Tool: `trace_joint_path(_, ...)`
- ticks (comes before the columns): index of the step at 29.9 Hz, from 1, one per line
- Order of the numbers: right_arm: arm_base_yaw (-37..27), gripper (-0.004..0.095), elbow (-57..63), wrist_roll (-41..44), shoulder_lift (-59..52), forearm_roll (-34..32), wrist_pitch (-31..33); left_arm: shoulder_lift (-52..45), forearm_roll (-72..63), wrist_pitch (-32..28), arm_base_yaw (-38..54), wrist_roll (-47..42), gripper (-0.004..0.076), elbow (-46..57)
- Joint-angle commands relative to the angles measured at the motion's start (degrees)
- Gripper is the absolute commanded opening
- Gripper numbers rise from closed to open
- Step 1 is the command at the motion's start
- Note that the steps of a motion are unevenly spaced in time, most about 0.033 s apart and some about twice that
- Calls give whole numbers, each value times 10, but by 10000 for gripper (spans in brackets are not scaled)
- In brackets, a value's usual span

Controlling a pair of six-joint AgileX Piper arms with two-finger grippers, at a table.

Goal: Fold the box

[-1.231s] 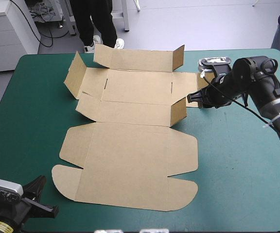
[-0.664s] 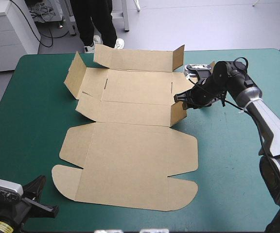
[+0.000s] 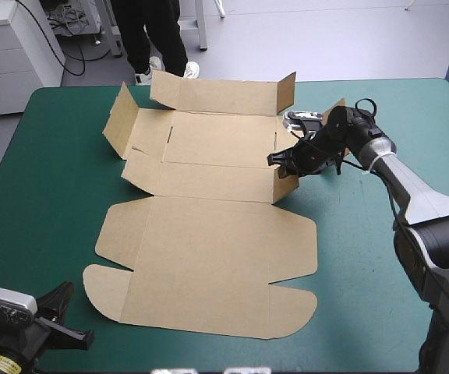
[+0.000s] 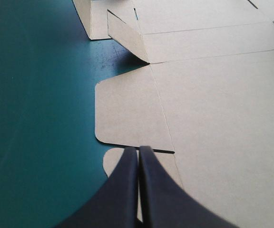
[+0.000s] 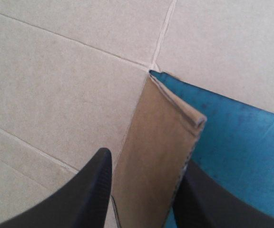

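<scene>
The brown box (image 3: 209, 257) lies as a cut sheet in the middle of the teal-green table, its lid panel flat toward the near edge. Its far wall (image 3: 217, 93) and left end flap (image 3: 119, 121) stand raised. My right gripper (image 3: 283, 160) is at the box's right side, open around a small upright corner flap (image 3: 287, 178). In the right wrist view that flap (image 5: 161, 137) stands between the two black fingers of the gripper (image 5: 145, 159). My left gripper (image 4: 138, 151) is shut and empty, just left of the rounded near-left tab (image 4: 115, 164), well above the table's near-left corner (image 3: 84, 337).
Bare teal-green cover (image 3: 380, 257) spreads to the right of the box, with a wide strip (image 3: 45, 202) on its left. The right end flap (image 3: 335, 107) tilts up behind my right wrist.
My right gripper has moved left from beside the box's right end onto the small upright corner flap. The right end flap now tilts up. The left arm has not moved.
</scene>
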Motion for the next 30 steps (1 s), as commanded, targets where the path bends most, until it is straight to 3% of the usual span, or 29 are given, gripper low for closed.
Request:
trace_joint_path(1, 0, 367, -38, -9, -13, 18, 7, 9, -3, -43, 1, -1, -8, -14)
trace_joint_path(8, 0, 367, -61, -5, 17, 19, 54, 9, -3, -43, 1, -1, -8, -14)
trace_joint_path(15, 0, 360, -67, 2, 33, 19, 47, 9, -3, -43, 1, -1, -8, -14)
trace_joint_path(20, 0, 258, -68, 21, 33, 13, 39, 9, -3, -43, 1, -1, -8, -14)
trace_joint_path(25, 0, 11, -75, 21, 33, 5, 39, 9, -3, -43, 1, -1, -8, -14)
trace_joint_path(30, 0, -6, -78, 15, 33, -13, 43, 9, -3, -43, 1, -1, -8, -14)
